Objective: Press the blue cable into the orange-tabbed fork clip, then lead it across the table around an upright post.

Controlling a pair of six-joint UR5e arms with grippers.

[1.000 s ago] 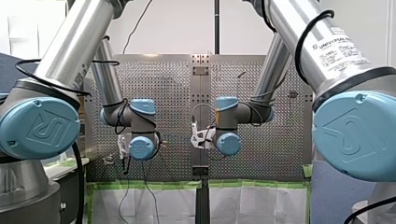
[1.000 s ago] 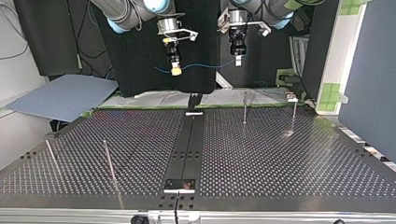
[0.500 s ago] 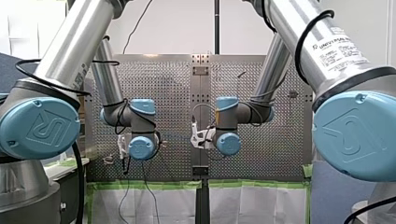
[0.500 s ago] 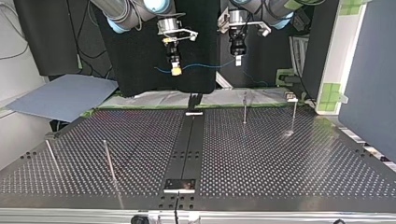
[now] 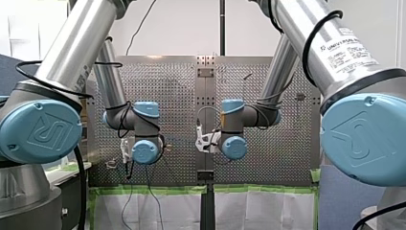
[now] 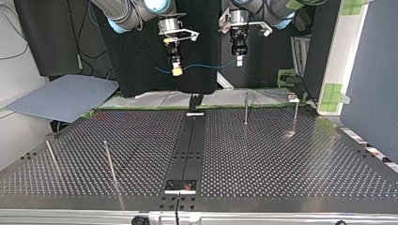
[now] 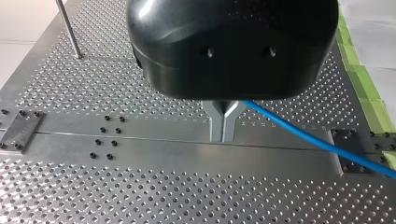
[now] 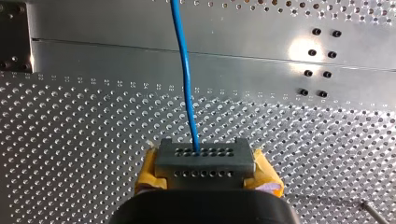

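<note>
Above table point(image 6: 281, 154): left hand point(image 6: 239, 61), right hand point(image 6: 176, 71) grip cable point(image 6: 206, 65) (blue).

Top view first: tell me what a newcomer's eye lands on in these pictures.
The blue cable stands out, strung in the air between my right gripper, with yellow pads at the top view's left, and my left gripper. Both are shut on it, well above the perforated table. Next come the thin upright posts standing toward both sides of that table.

Bright blue cable point(image 8: 186, 79), silver hole-dotted table point(image 8: 93, 116), green tape point(image 7: 369, 93) border.
</note>
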